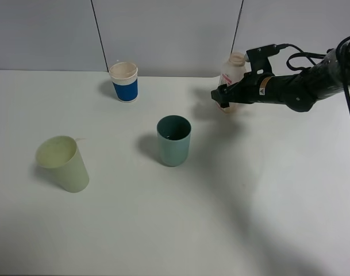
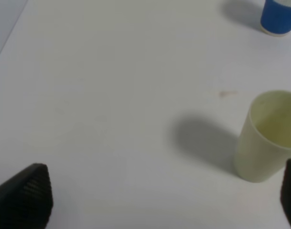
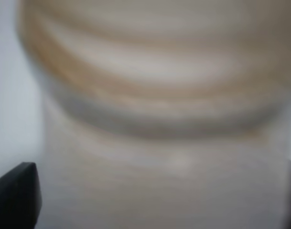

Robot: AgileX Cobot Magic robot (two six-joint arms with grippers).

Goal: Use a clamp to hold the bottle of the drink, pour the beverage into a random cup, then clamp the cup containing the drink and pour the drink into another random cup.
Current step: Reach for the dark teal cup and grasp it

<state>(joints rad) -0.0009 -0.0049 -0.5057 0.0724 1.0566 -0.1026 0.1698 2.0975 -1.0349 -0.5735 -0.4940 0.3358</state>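
Note:
A pale plastic drink bottle (image 1: 235, 69) with no cap stands upright at the back right of the white table (image 1: 163, 230). My right gripper (image 1: 225, 98) reaches from the right and is open, with its fingers on either side of the bottle's lower body. The bottle (image 3: 159, 119) fills the right wrist view, blurred, between the two fingertips (image 3: 16, 195). A teal cup (image 1: 173, 141) stands mid-table. A pale green cup (image 1: 62, 164) stands at the left. A blue-and-white paper cup (image 1: 125, 82) stands at the back. My left gripper (image 2: 164, 191) is open and empty above the table, near the pale green cup (image 2: 267, 138).
The blue-and-white cup (image 2: 279, 16) shows at the corner of the left wrist view. The left arm is out of the exterior view. A grey wall runs behind the table's far edge. I cannot tell what the cups hold.

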